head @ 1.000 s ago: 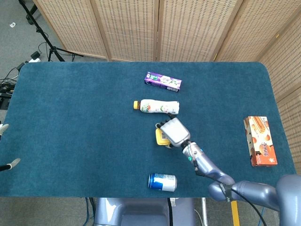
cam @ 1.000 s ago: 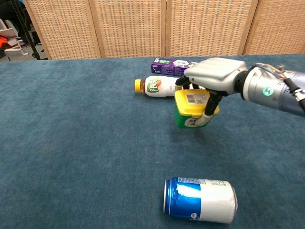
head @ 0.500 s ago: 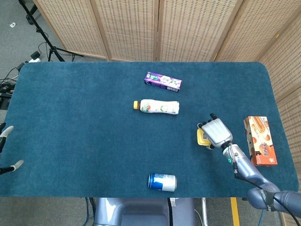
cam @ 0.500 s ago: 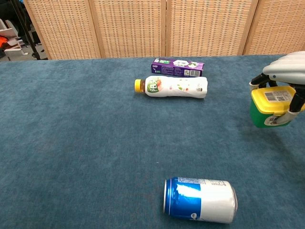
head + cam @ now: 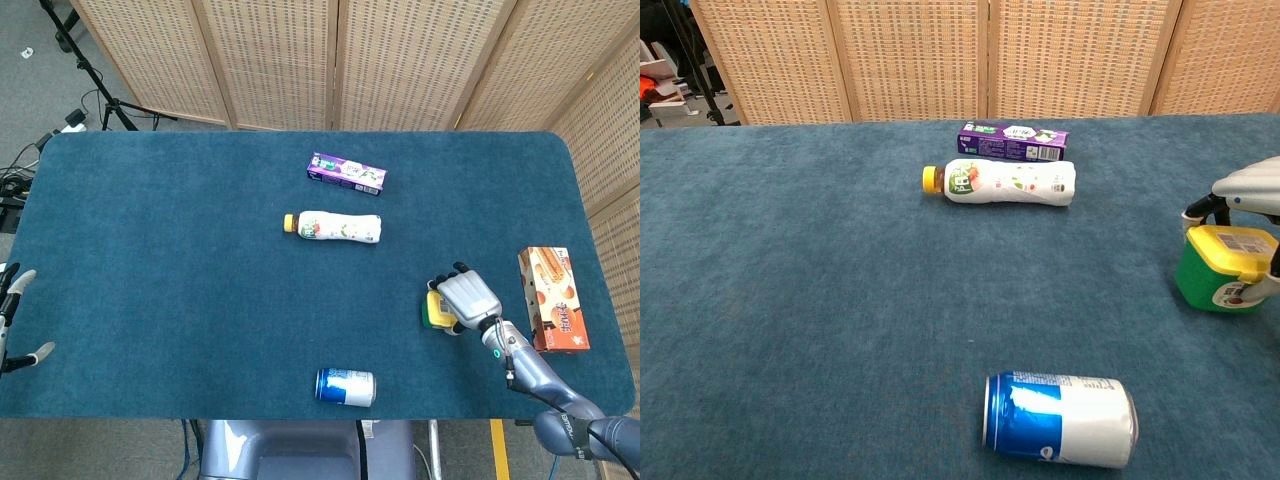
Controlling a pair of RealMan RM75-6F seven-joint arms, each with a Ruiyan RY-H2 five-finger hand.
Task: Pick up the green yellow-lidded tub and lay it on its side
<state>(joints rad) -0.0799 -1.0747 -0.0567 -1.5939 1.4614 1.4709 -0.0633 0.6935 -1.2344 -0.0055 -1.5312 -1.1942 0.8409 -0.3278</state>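
Note:
The green tub [image 5: 437, 311] [image 5: 1221, 272] with its yellow lid stands upright at the right of the blue table, low over or on the cloth. My right hand [image 5: 467, 297] [image 5: 1248, 192] covers it from above, fingers wrapped around the lid. My left hand [image 5: 14, 320] shows only at the far left edge of the head view, fingers apart and holding nothing.
A blue can [image 5: 346, 386] [image 5: 1060, 419] lies on its side near the front edge. A white bottle [image 5: 333, 227] [image 5: 1002, 181] and a purple box [image 5: 346, 173] [image 5: 1012, 141] lie further back. An orange snack box [image 5: 552, 298] sits right of the tub.
My right hand carried the tub from mid-table to the right, then lowered it and drew it slightly nearer. The left hand shifted a little.

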